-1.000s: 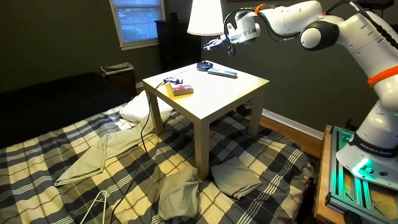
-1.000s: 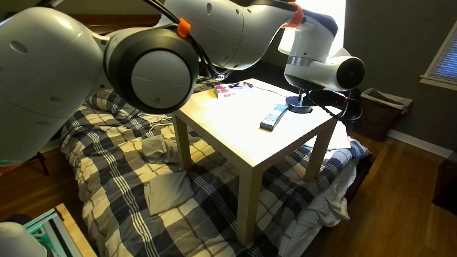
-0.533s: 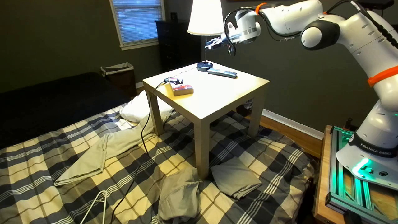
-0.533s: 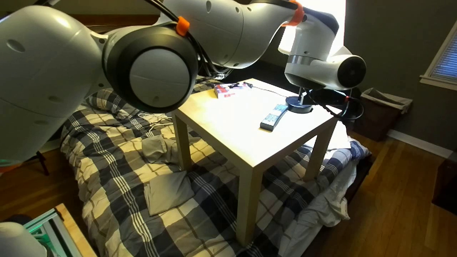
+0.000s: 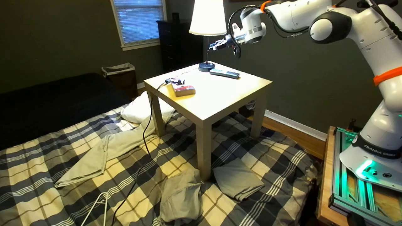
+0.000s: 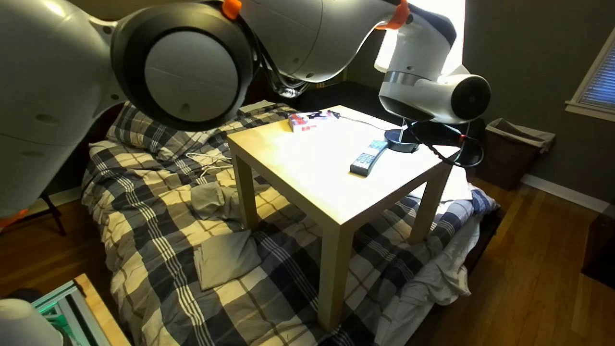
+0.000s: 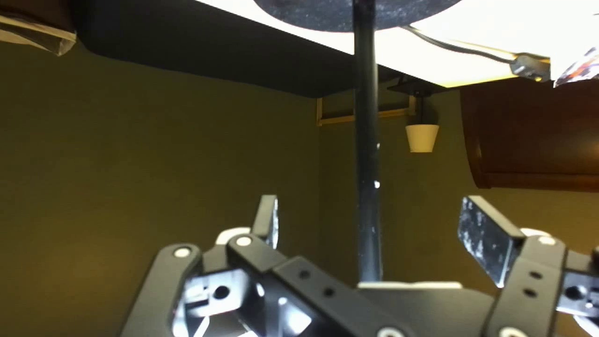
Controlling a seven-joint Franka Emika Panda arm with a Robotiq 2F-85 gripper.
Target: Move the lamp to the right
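The lamp (image 5: 208,18) stands upright at the table's far corner in an exterior view, with a lit white shade. Its dark-blue base (image 6: 400,142) shows in an exterior view, where the arm partly covers the shade. In the wrist view, which stands upside down, the dark stem (image 7: 367,140) rises from the base at the top and runs between the fingers. My gripper (image 7: 372,217) is open, a finger on either side of the stem, with gaps on both sides. In an exterior view the gripper (image 5: 216,45) is just under the shade, level with the stem.
The table (image 5: 226,97) stands on a bed. A remote (image 5: 224,73) lies close beside the lamp base. A small box (image 5: 184,90) and the lamp's black cord (image 5: 144,135) lie at the table's left side. A small pale tapered object (image 7: 422,138) shows in the wrist view's background.
The arm's elbow has risen and drawn back. The gripper has shifted slightly to the right in an exterior view. The lamp, remote and box have not moved.
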